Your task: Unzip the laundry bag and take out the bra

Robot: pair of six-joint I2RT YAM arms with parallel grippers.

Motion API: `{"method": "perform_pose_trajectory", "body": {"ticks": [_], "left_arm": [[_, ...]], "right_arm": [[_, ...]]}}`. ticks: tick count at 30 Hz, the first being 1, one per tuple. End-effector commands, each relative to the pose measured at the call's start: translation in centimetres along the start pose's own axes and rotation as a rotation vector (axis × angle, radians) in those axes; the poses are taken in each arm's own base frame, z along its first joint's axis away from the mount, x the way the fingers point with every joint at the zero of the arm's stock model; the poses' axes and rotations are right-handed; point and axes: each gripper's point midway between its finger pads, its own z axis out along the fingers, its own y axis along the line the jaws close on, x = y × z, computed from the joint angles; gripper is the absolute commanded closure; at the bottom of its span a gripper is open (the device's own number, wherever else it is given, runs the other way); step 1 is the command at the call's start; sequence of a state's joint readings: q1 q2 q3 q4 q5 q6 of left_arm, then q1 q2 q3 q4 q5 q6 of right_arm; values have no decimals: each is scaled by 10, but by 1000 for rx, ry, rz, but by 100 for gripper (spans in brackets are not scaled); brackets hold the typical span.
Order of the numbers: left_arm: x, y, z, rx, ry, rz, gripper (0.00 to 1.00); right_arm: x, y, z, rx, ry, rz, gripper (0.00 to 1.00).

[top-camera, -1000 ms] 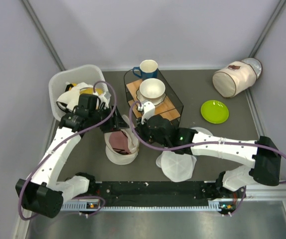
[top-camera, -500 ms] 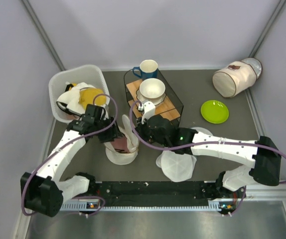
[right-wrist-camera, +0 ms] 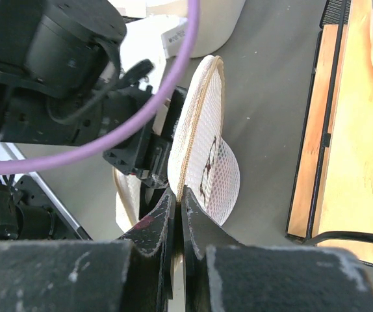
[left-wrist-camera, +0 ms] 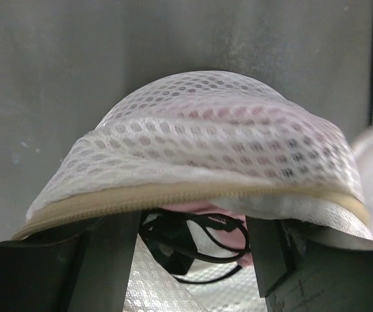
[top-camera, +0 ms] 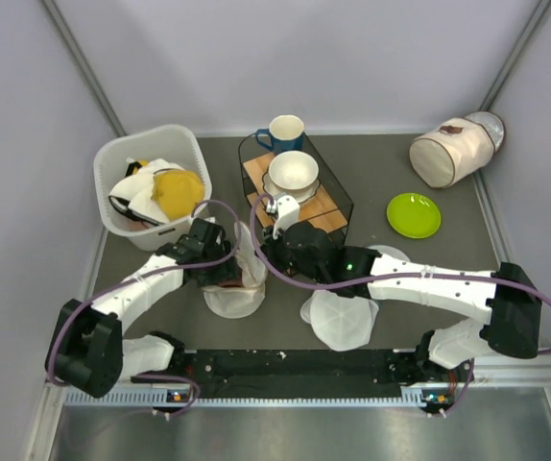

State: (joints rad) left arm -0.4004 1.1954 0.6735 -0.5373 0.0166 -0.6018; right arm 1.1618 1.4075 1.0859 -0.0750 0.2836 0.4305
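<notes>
The cream laundry bag [top-camera: 235, 300] lies unzipped in front of the wire rack. My right gripper [top-camera: 259, 261] is shut on the zip rim of its upper flap [right-wrist-camera: 203, 140] and holds the flap upright. My left gripper [top-camera: 224, 273] is open and reaches into the gap under the flap. In the left wrist view the mesh flap [left-wrist-camera: 199, 130] arches over my fingers [left-wrist-camera: 105, 260]. Between them lies the pink bra [left-wrist-camera: 235, 235] with its thin dark straps [left-wrist-camera: 199, 224]. The jaws stand on either side of the straps, apart from them.
A white basket [top-camera: 112, 168] with a yellow cloth stands at the back left. A wire rack [top-camera: 338, 197] holds a bowl and a blue mug. Translucent round discs [top-camera: 341, 322] lie under the right arm. A green plate [top-camera: 414, 215] and a white cylinder bag [top-camera: 448, 152] are at the right.
My left arm has swung down from beside the basket and its gripper has moved into the bag's opening. The right gripper has kept the flap raised.
</notes>
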Motion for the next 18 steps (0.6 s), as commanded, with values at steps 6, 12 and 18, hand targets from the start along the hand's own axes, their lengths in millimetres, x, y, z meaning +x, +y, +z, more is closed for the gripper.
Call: {"method": "perform_pose_trajectory", "body": {"ticks": [6,12,18], "left_arm": [[-5,-2,26,-32,-16,-23,57],[-33,-18,-33,13,-103,0,100],[-51,-50,-96,179,-174,65,100]], "right_arm": [[-12,0,-4,-1,-29,12,100],[-11,-2,-5,9,-29,17,100],[-9,-3,-2,13,-21,15,100]]}}
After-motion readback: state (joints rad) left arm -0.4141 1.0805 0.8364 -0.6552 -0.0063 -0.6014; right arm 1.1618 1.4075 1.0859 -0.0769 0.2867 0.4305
